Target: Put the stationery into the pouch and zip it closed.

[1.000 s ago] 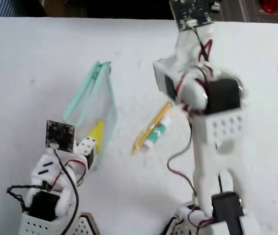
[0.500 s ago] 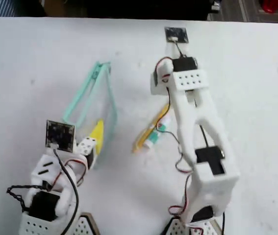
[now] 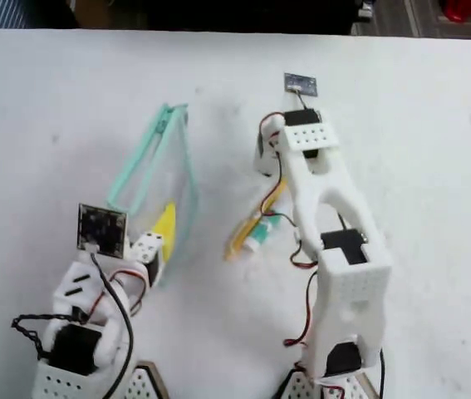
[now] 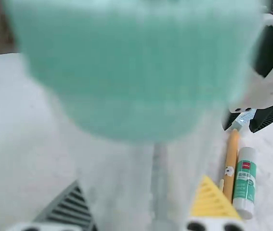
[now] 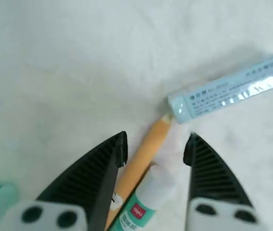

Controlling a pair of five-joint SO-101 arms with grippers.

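Observation:
A clear pouch point(image 3: 164, 179) with a teal zipper edge stands open on the white table. My left gripper point(image 3: 154, 249) is shut on its near corner, and its yellow finger point(image 4: 210, 198) shows beside the pouch wall point(image 4: 141, 159). An orange pencil point(image 3: 246, 231) and a green-and-white glue stick point(image 3: 262, 234) lie side by side to the right of the pouch. My right gripper point(image 5: 155, 144) hangs open just above them, with the pencil point(image 5: 143, 159) and the glue stick's cap point(image 5: 158, 185) between its black fingers. A pale blue eraser point(image 5: 227, 94) lies just past the pencil tip.
The right arm point(image 3: 331, 224) stretches from the table's near edge over the stationery and covers part of it. Its white and black gripper point(image 4: 271, 82) shows in the left wrist view. White table point(image 3: 69, 100) lies open on all sides.
The right arm has swung down from a raised pose and now reaches forward, low over the pencil and glue stick. The left arm and the pouch have stayed still.

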